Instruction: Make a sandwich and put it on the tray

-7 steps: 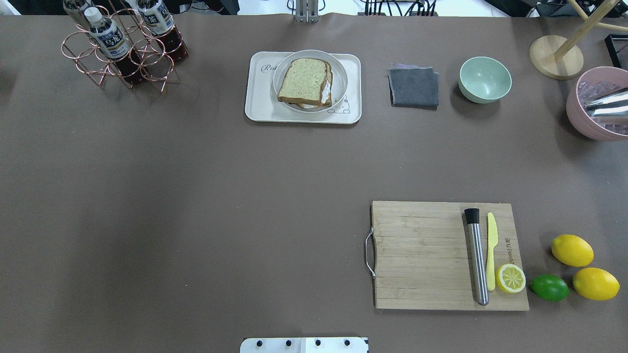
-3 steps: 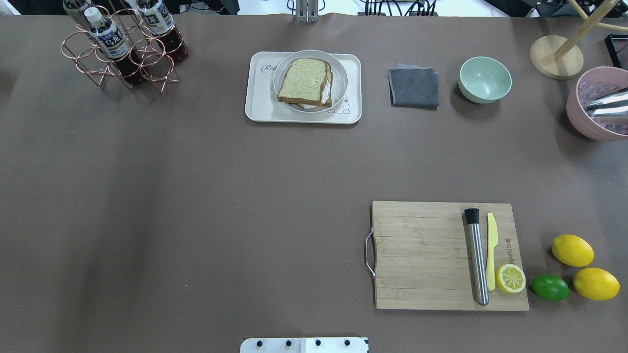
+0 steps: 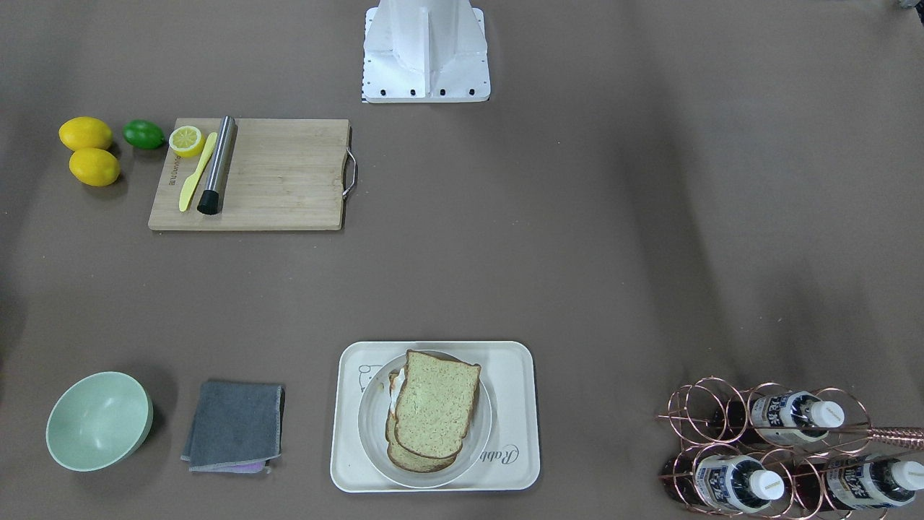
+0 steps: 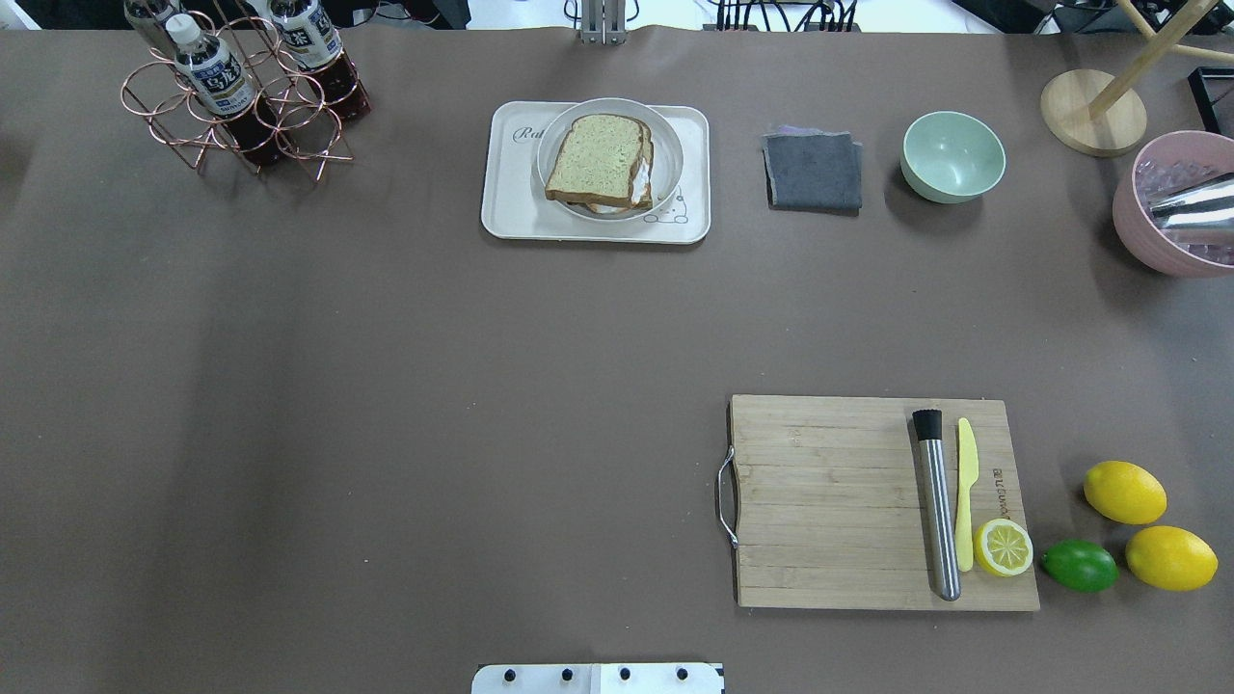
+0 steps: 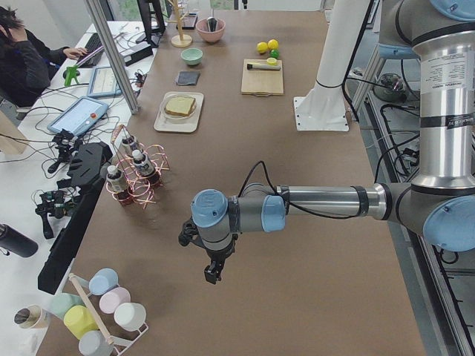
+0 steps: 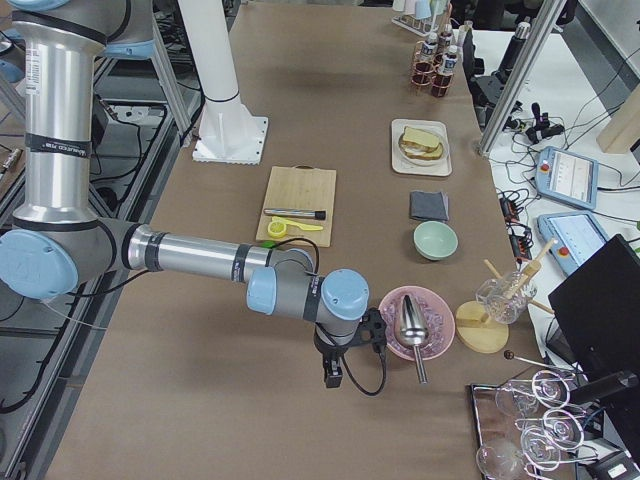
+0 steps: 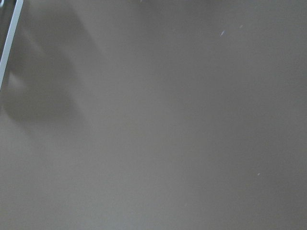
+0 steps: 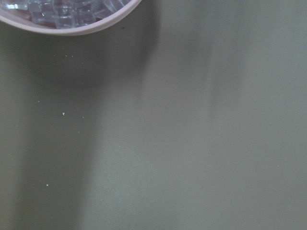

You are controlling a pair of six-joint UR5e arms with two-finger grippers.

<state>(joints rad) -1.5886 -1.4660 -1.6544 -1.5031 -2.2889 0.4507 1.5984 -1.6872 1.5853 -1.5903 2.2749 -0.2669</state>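
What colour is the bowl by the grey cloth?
The bowl is pale green, clearest in the overhead view.

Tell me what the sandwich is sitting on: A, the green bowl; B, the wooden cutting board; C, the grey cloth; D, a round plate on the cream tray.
D: the sandwich lies on the round plate, which rests on the tray.

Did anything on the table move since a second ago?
No, nothing visibly moved in the overhead view. The sandwich lies on its plate on the tray, just as before. Everything on the cutting board kept its place too.
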